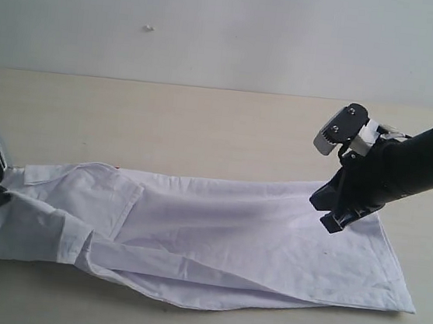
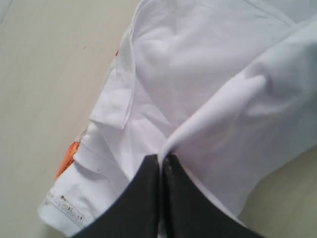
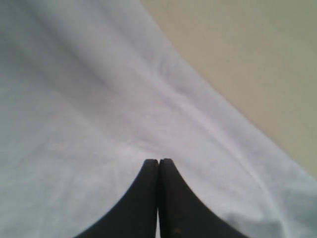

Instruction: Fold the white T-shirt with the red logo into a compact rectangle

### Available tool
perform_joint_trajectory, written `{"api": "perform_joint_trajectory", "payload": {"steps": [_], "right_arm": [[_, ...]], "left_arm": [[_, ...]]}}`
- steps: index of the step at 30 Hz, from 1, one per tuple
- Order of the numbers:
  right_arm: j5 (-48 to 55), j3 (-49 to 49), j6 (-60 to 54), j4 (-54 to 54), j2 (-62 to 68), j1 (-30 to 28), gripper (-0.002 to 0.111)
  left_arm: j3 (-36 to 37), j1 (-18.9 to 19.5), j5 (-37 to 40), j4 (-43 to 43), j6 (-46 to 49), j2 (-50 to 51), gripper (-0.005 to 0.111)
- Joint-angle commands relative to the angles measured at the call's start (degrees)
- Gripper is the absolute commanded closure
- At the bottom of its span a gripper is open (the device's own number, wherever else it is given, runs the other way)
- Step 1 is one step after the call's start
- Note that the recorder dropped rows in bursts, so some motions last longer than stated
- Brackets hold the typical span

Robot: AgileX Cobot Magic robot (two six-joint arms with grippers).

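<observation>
Lying as 1 long strip beside the near edge of the desk (image 1: 205, 122), the white T-shirt with the red logo (image 1: 215, 240) runs left to right.
By the near-left corner, the left gripper (image 2: 161, 157) is clenched on the collar end. Farther back, toward the right edge, the right gripper (image 3: 158, 161) hovers shut and empty above the hem end's far part. With only the left end held, the next fold likely carries 1 end along that axis.

Bright, even, diffuse light throughout. In the exterior view the white T-shirt (image 1: 216, 232) casts only a thin, soft shadow on the pale surface (image 1: 205, 122), and its folds show gentle grey shading. Both wrist views are soft; the right one is blurrier, perhaps from closeness, and tinted slightly blue.
</observation>
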Motion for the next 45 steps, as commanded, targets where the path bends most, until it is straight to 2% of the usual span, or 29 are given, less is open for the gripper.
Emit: {"api": "perform_joint_trajectory", "payload": {"steps": [1,3,5,7,11,15,18,21,22,25,28,33,39,45], "right_arm": [[0.80,-0.33,-0.35,0.36,-0.24,0.09,0.108],[0.90,-0.33,-0.35,0.36,-0.24,0.09,0.108],[0.90,-0.33,-0.35,0.36,-0.24,0.09,0.108],[1.01,-0.33,-0.35,0.36,-0.24,0.09,0.108],[1.01,-0.33,-0.35,0.36,-0.24,0.09,0.108],[1.01,-0.33,-0.35,0.36,-0.24,0.09,0.108],[1.01,-0.33,-0.35,0.36,-0.24,0.09,0.108],[1.01,-0.33,-0.35,0.36,-0.24,0.09,0.108],[1.01,-0.33,-0.35,0.36,-0.24,0.09,0.108],[0.88,-0.33,-0.35,0.47,-0.24,0.09,0.108],[0.99,-0.33,-0.35,0.72,-0.24,0.09,0.108],[0.99,-0.33,-0.35,1.78,-0.24,0.09,0.108],[0.99,-0.33,-0.35,1.78,-0.24,0.09,0.108],[0.99,-0.33,-0.35,1.78,-0.24,0.09,0.108]], "left_arm": [[-0.28,0.36,-5.11,-0.42,-0.34,5.69,0.104],[-0.28,0.36,-10.44,-0.42,-0.58,9.64,0.092],[-1.54,0.36,-15.59,-0.58,-2.01,14.16,0.063],[-3.93,0.36,-18.02,-3.71,-2.01,17.62,0.052],[-7.49,0.65,-18.40,-8.68,-1.21,21.45,0.052],[-9.52,1.03,-24.53,-14.08,3.74,20.68,0.052],[-9.65,1.03,-21.69,-16.56,5.76,18.87,0.052],[-9.65,1.03,-8.49,-16.56,10.95,13.22,0.052],[-9.65,0.91,-0.88,-16.01,10.97,9.66,0.052],[-9.65,0.67,15.05,-12.39,13.99,4.72,0.052],[-8.64,0.67,20.17,-12.04,20.68,4.35,0.052],[-5.44,-1.33,18.63,-11.62,26.97,4.69,0.051],[-4.44,-2.67,16.06,-9.67,29.51,7.58,0.037],[-4.44,-2.67,10.73,-9.44,30.19,10.27,0.038]]}}
